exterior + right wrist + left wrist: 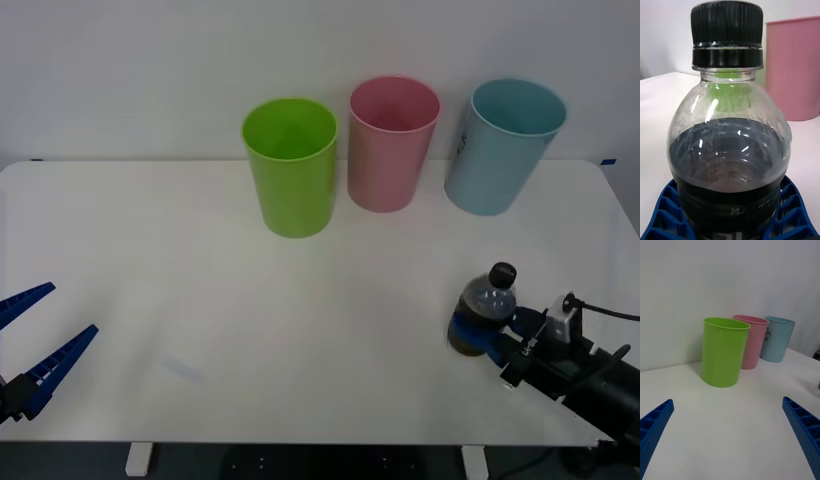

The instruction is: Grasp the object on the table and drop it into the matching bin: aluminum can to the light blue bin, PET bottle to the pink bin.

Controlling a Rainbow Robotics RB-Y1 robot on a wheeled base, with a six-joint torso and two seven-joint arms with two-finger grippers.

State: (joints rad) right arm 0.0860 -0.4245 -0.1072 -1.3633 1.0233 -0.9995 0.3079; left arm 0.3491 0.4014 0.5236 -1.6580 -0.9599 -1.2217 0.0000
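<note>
The PET bottle (487,305), small and clear with a black cap and dark liquid in its lower half, is held upright over the white table (300,330) near the front right. My right gripper (478,338) is shut on its lower body, with blue ribbed fingers (666,210) pressed against both sides of the bottle (730,142). The pink bin (392,150) stands at the back centre, and the light blue bin (502,150) is to its right. My left gripper (30,345) hangs open at the front left, holding nothing.
A lime green tub (290,170) stands left of the pink bin; the three tubs line up along the back edge by the wall. The left wrist view shows the green tub (723,352), pink bin (754,341) and light blue bin (777,339) ahead over bare tabletop.
</note>
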